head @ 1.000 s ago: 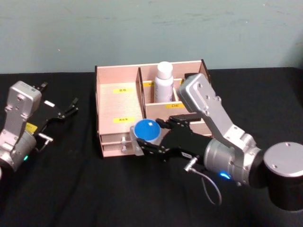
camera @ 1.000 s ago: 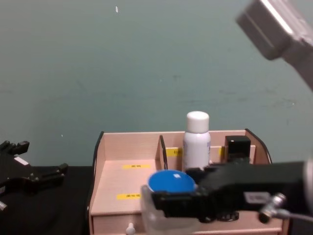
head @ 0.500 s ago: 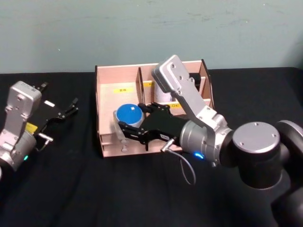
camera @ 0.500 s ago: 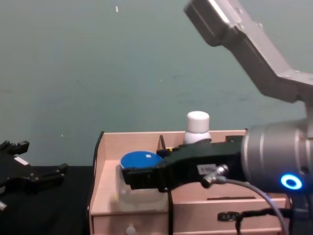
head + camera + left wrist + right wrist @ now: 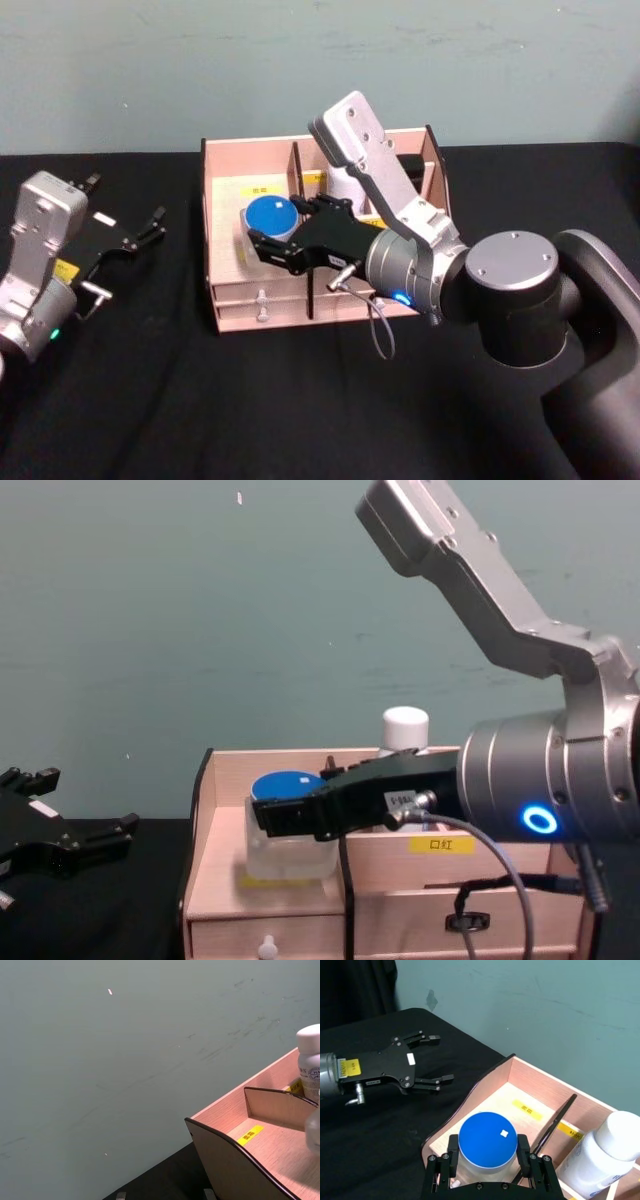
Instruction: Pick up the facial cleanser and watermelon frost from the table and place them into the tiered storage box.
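- Since a second ago the right gripper [image 5: 262, 243] has carried the blue-lidded jar [image 5: 268, 217] from in front of the drawers up and back – it now sits over the wide left compartment of the tiered storage box [image 5: 226, 285].
- Right gripper: clenched on the jar, black fingers [image 5: 524, 1148] on both sides of its clear body just under the blue lid; seen in the right wrist view [image 5: 487, 1160] and the chest view [image 5: 290, 817].
- Jar: upright, blue lid on top, frosted clear body; in the chest view [image 5: 288, 825] its base is at about the level of the compartment's front step, by a yellow label – can't tell if it rests on the wood.
- White bottle [image 5: 346, 188]: stands upright in a rear compartment at about 3 o'clock of the jar, mostly behind the right arm in the head view; white cap [image 5: 405, 725] shows above the gripper in the chest view.
- Box: pale wood, dark-edged curved sides, yellow labels, two front drawers with small knobs [image 5: 260, 297]; it stands on the black table [image 5: 160, 400].
- Left gripper [image 5: 140, 233]: parked at 9 o'clock of the box, well apart from it, fingers spread and holding nothing; also seen in the right wrist view [image 5: 432, 1058].
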